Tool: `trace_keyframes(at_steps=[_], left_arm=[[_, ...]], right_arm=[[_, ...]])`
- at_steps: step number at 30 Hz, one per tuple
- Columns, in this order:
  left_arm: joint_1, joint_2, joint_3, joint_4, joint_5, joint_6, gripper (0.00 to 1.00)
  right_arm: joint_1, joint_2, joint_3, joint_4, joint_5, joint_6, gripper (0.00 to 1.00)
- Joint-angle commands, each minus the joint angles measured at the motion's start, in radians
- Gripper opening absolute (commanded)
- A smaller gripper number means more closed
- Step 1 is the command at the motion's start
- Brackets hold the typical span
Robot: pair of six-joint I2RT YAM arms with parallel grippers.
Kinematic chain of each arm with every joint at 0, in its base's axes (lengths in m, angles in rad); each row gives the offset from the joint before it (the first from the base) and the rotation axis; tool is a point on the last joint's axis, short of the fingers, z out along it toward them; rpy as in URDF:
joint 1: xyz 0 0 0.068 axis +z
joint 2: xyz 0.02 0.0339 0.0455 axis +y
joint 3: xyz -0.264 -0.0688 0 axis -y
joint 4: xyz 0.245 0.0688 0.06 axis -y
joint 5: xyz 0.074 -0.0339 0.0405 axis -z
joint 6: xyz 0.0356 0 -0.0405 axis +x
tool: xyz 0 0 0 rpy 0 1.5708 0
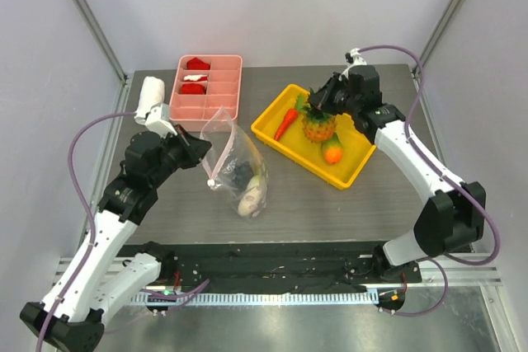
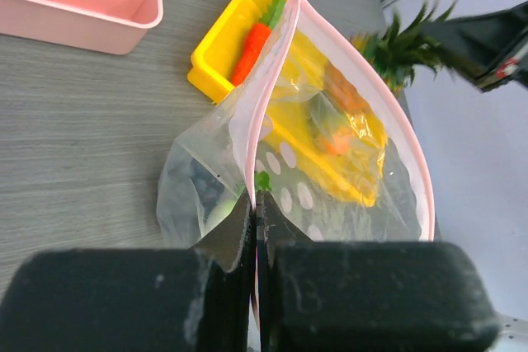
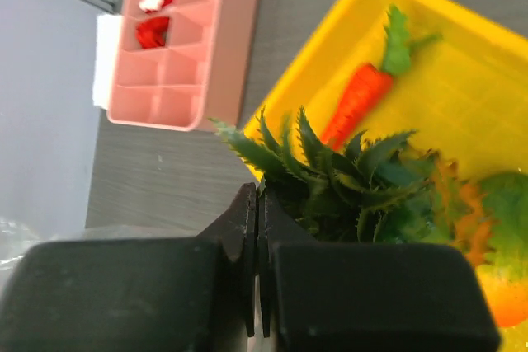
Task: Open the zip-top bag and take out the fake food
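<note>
The clear zip-top bag (image 1: 235,162) lies mid-table with its mouth open, dark grapes (image 1: 239,175) and a white radish (image 1: 252,195) inside. My left gripper (image 1: 198,144) is shut on the bag's pink zip strip (image 2: 272,72), holding that edge up. The orange carrot (image 1: 286,124) and orange-green mango (image 1: 332,152) are in the yellow tray (image 1: 355,166). My right gripper (image 1: 318,101) is shut on the pineapple's green top (image 3: 346,175), and the pineapple hangs over the tray. The carrot (image 3: 355,100) lies to the left of it.
A pink divided tray (image 1: 219,88) with red-and-white pieces sits at the back left, with a rolled white towel (image 1: 151,92) beside it. The yellow tray stands to the right of the bag. Grey walls enclose the table.
</note>
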Motion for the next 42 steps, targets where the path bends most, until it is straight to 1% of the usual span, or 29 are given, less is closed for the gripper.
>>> trace_keyframes(at_steps=[1, 5, 7, 8, 9, 11, 12, 14, 15, 18, 21, 22, 23, 24, 25, 26, 27, 28, 29, 30, 32, 33, 34, 36, 38, 39, 40, 41, 42], left_arm=[[0.002, 0.053, 0.045, 0.008, 0.017, 0.043, 0.00], [0.002, 0.065, 0.062, 0.036, 0.031, 0.040, 0.00], [0.003, 0.071, 0.106, 0.016, 0.034, 0.057, 0.00], [0.002, 0.071, 0.119, 0.008, 0.031, 0.060, 0.00], [0.003, 0.068, 0.126, 0.003, 0.030, 0.061, 0.00], [0.002, 0.065, 0.131, 0.008, 0.042, 0.058, 0.00], [0.003, 0.065, 0.130, 0.013, 0.046, 0.049, 0.00], [0.002, 0.068, 0.117, 0.025, 0.071, 0.041, 0.00], [0.002, 0.070, 0.116, 0.032, 0.077, 0.038, 0.00], [0.002, 0.074, 0.129, 0.029, 0.068, 0.038, 0.00], [0.002, 0.068, 0.136, 0.031, 0.069, 0.037, 0.00], [0.002, 0.070, 0.139, 0.033, 0.076, 0.032, 0.00], [0.002, 0.070, 0.142, 0.033, 0.080, 0.028, 0.00], [0.003, 0.067, 0.145, 0.033, 0.085, 0.023, 0.00], [0.003, 0.065, 0.143, 0.037, 0.088, 0.020, 0.00], [0.003, 0.065, 0.140, 0.049, 0.089, 0.009, 0.00], [0.002, 0.068, 0.125, 0.055, 0.094, 0.003, 0.00], [0.002, 0.071, 0.116, 0.065, 0.112, -0.006, 0.00], [0.002, 0.074, 0.101, 0.077, 0.122, -0.020, 0.00], [0.003, 0.074, 0.084, 0.115, 0.132, -0.050, 0.00], [0.003, 0.079, 0.028, 0.163, 0.186, -0.095, 0.00], [0.002, 0.088, 0.015, 0.222, 0.209, -0.138, 0.00], [0.002, 0.093, 0.004, 0.242, 0.227, -0.147, 0.00], [-0.002, 0.094, 0.034, 0.234, 0.212, -0.134, 0.00], [-0.002, 0.068, 0.109, 0.145, 0.128, -0.074, 0.00], [0.000, 0.061, 0.138, 0.114, 0.111, -0.049, 0.00], [-0.002, 0.059, 0.168, 0.042, 0.090, 0.004, 0.00], [0.000, 0.064, 0.236, 0.008, 0.077, 0.029, 0.00], [0.000, 0.071, 0.267, -0.038, 0.065, 0.052, 0.00]], right_arm=[[-0.076, 0.073, -0.084, 0.205, -0.203, 0.043, 0.01], [-0.097, 0.122, -0.125, 0.225, -0.229, 0.049, 0.01], [-0.098, 0.147, -0.119, 0.178, -0.204, 0.029, 0.03], [-0.098, 0.156, -0.093, 0.138, -0.176, -0.004, 0.09], [-0.098, 0.168, -0.076, 0.045, -0.107, -0.029, 0.25], [-0.097, 0.193, -0.029, -0.084, -0.027, -0.092, 0.40], [-0.097, 0.198, -0.016, -0.119, 0.046, -0.107, 0.58], [-0.087, 0.179, 0.020, -0.205, 0.108, -0.141, 0.66], [-0.062, 0.166, 0.033, -0.228, 0.199, -0.170, 0.73], [0.003, 0.112, 0.111, -0.316, 0.281, -0.210, 0.85], [0.086, 0.075, 0.221, -0.415, 0.396, -0.230, 0.87], [0.159, 0.067, 0.250, -0.435, 0.412, -0.238, 0.87], [0.185, 0.060, 0.298, -0.458, 0.387, -0.229, 0.87], [0.204, 0.038, 0.318, -0.465, 0.332, -0.209, 0.86], [0.242, 0.024, 0.335, -0.463, 0.270, -0.147, 0.84], [0.259, 0.008, 0.355, -0.437, 0.178, -0.103, 0.81], [0.291, -0.008, 0.357, -0.419, 0.163, -0.065, 0.69], [0.322, -0.040, 0.355, -0.394, 0.156, -0.022, 0.60], [0.381, -0.045, 0.357, -0.364, 0.154, 0.035, 0.53], [0.405, -0.045, 0.373, -0.371, 0.154, 0.058, 0.42], [0.464, -0.032, 0.402, -0.385, 0.188, 0.125, 0.34], [0.479, -0.031, 0.401, -0.379, 0.197, 0.141, 0.26], [0.497, -0.022, 0.396, -0.370, 0.198, 0.155, 0.24], [0.540, 0.000, 0.401, -0.362, 0.208, 0.155, 0.23], [0.549, 0.024, 0.424, -0.382, 0.209, 0.155, 0.24], [0.563, 0.023, 0.424, -0.380, 0.215, 0.159, 0.24], [0.571, 0.017, 0.421, -0.373, 0.243, 0.155, 0.24], [0.578, 0.011, 0.419, -0.359, 0.254, 0.153, 0.24], [0.584, 0.011, 0.421, -0.353, 0.255, 0.147, 0.24]])
